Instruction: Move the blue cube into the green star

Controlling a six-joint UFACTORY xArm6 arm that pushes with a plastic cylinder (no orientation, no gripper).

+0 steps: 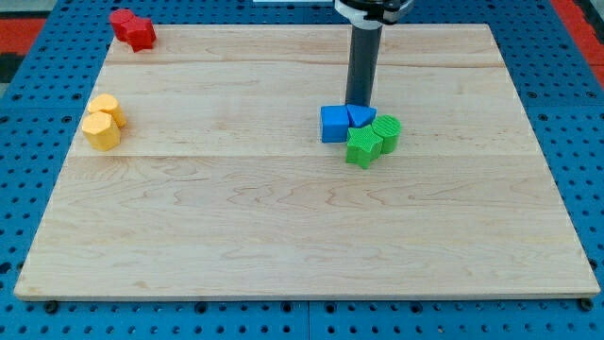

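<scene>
A blue cube [333, 124] sits near the middle of the wooden board [283, 217]. A second, smaller blue block [361, 115] touches its right side. A green star [362, 146] lies just below and right of the blue cube, touching it. A green round block [387, 131] touches the star on its upper right. My tip [358, 104] stands right behind the blue blocks, at the view's top side of them, touching the seam between them.
Two red blocks [132, 28] lie at the board's top left corner. Two yellow blocks [102, 122] lie near the left edge. The board rests on a blue pegboard [585, 142].
</scene>
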